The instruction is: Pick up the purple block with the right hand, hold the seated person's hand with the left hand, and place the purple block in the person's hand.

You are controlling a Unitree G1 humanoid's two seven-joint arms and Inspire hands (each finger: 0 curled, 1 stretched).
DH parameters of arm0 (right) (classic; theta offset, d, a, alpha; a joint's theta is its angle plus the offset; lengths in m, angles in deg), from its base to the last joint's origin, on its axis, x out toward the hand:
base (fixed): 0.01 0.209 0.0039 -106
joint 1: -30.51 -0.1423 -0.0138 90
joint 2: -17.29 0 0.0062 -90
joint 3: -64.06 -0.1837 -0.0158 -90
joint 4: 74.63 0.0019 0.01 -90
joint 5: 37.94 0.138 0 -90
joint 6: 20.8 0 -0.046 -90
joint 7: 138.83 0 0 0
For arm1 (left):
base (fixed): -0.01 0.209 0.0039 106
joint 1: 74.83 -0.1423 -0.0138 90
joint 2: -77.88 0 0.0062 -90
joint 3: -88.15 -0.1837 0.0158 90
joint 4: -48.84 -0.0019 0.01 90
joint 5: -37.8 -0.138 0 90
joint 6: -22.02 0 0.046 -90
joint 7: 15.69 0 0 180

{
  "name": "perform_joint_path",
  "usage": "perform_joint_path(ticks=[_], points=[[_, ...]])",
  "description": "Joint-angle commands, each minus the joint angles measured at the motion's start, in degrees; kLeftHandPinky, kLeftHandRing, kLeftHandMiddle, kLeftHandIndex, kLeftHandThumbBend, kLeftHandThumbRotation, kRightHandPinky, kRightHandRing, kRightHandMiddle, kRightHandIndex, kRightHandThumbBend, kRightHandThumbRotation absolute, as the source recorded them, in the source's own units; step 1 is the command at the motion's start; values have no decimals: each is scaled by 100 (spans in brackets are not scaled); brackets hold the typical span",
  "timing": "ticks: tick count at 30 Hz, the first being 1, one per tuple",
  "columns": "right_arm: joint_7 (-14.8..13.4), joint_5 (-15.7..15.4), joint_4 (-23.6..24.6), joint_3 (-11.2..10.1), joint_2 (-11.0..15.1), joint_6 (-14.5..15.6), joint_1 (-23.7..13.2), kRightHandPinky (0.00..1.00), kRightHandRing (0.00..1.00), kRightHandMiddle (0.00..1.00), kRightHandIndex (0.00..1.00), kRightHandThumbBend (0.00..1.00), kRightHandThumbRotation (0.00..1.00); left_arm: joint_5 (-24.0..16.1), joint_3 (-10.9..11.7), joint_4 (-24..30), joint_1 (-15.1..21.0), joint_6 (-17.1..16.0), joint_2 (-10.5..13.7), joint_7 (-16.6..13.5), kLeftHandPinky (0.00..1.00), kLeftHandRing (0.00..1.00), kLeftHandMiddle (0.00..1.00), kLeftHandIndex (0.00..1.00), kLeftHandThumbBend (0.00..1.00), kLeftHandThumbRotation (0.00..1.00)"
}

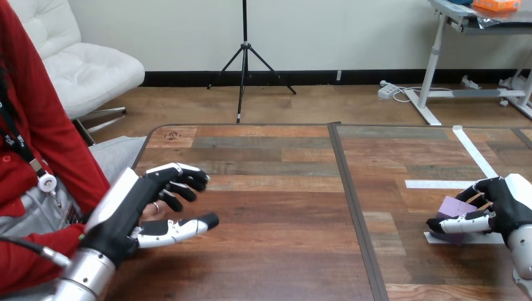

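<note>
The purple block (452,207) is at the table's right edge, over a white tape mark (434,237). My right hand (509,204) is shut on it, fingers curled behind its far side and thumb (467,222) pressed against its near side. I cannot tell whether the block rests on the table or is lifted. At the left edge my left hand (122,213) is open, fingers loosely bent and thumb straight. A small part of the person's hand (154,210) shows between my fingers and thumb; the rest is hidden behind my palm. Whether the two touch is unclear.
The wooden table (276,207) has a dark seam (351,200) running front to back through its middle. White tape strips (439,184) lie on the right half. The person's red sleeve (37,257) rests at the left edge by my left forearm.
</note>
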Motion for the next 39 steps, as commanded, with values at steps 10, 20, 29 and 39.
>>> perform_joint_path(ticks=[10, 20, 29, 39], points=[[-102, 94, 201, -58, 116, -383, -282, 43, 44, 47, 46, 82, 0, -950, -56, 2661, -99, 997, 674, 134, 60, 74, 78, 76, 99, 30], [-113, 90, 219, -56, 121, -427, -303, 44, 45, 48, 47, 82, 0, -1278, -132, 3111, -192, 1536, 833, 433, 65, 75, 80, 79, 100, 22], [-76, 120, 224, -79, 108, -421, -328, 44, 46, 48, 47, 82, 0, -1594, -212, 3272, -181, 1961, 898, 579, 68, 76, 80, 79, 100, 20], [-96, 113, 229, -55, 100, -440, -348, 44, 46, 49, 47, 81, 0, -1737, -348, 3310, -143, 2347, 1083, 631, 70, 77, 81, 80, 100, 15]])
